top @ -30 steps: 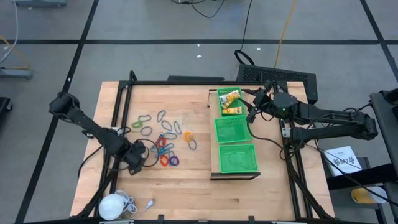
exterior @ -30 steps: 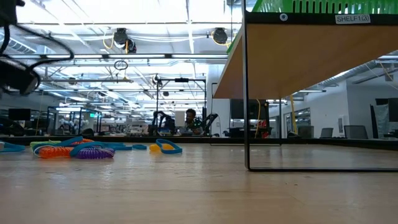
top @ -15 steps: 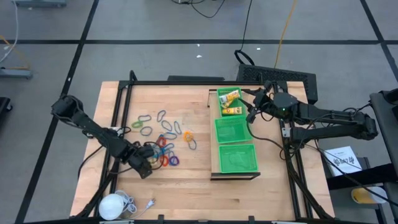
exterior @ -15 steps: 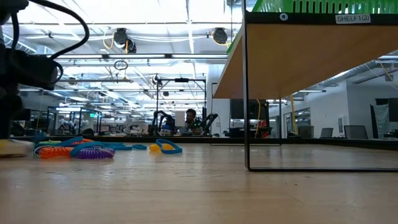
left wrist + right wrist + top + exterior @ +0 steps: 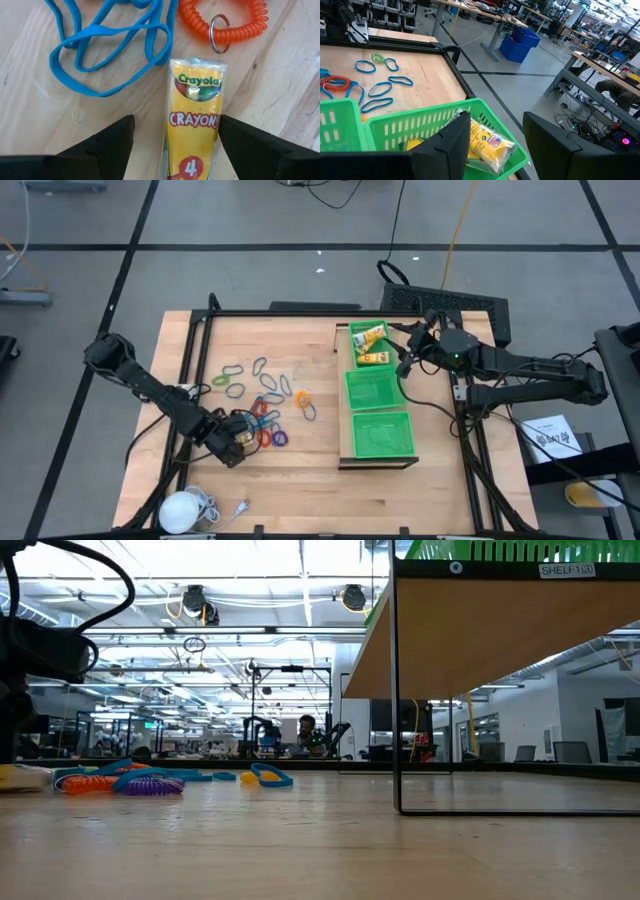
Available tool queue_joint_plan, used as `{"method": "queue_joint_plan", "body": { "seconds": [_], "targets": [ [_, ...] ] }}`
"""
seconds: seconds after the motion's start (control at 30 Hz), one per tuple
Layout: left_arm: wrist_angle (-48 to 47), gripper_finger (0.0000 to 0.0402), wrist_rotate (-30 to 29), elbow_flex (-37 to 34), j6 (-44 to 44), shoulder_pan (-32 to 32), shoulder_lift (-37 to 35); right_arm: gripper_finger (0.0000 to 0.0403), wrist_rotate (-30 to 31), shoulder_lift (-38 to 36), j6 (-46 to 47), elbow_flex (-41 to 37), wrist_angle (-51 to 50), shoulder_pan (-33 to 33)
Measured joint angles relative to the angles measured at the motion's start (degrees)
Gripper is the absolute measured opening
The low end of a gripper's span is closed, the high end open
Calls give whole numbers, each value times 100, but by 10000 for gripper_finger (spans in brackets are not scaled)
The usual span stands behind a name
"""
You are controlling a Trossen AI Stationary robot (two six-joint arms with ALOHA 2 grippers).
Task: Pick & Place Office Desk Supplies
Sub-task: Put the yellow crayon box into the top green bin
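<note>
On the desk, a yellow packet (image 5: 194, 125) reading "Crayola CRAYONS 4" lay between the spread fingers of the left claw (image 5: 175, 145), which had moved a little way over the desk and down to it, beside a blue ring (image 5: 107, 47), while the right claw (image 5: 408, 358) stayed spread over the green mesh tray (image 5: 380, 395).

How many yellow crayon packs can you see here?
3. One crayon pack lies on the table between the left gripper's open fingers; two packs sit in the green tray's far compartment. More may be hidden.
</note>
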Motion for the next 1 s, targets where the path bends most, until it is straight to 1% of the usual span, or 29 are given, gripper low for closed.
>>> {"method": "queue_joint_plan", "body": {
  "seconds": [0.1,0.23,0.37,0.5,0.67,0.77,0.83,0.9,1.0],
  "targets": [
    [0,270,-23,-4,-4,-7,2,171,0,0,0,0,-1,0],
    [163,215,-216,-18,-26,-5,9,171,0,0,1,0,-1,1],
    [696,168,-358,-28,-162,93,16,171,0,0,1,0,0,2],
    [1512,136,-301,-28,312,311,-40,171,0,0,1,0,3,0],
    [2863,115,-306,-26,1552,651,-250,171,0,0,34,0,5,2],
    [3684,112,-340,-26,2472,940,-525,171,0,0,136,0,6,2],
    [4223,111,-484,-22,3141,1163,-709,171,-18,0,178,0,21,2],
    [4679,111,-671,-22,3917,1395,-920,171,-282,6,206,0,83,0],
    [5407,111,-1117,-17,5235,1749,-1157,171,-927,97,372,0,281,2]
  ]
}}
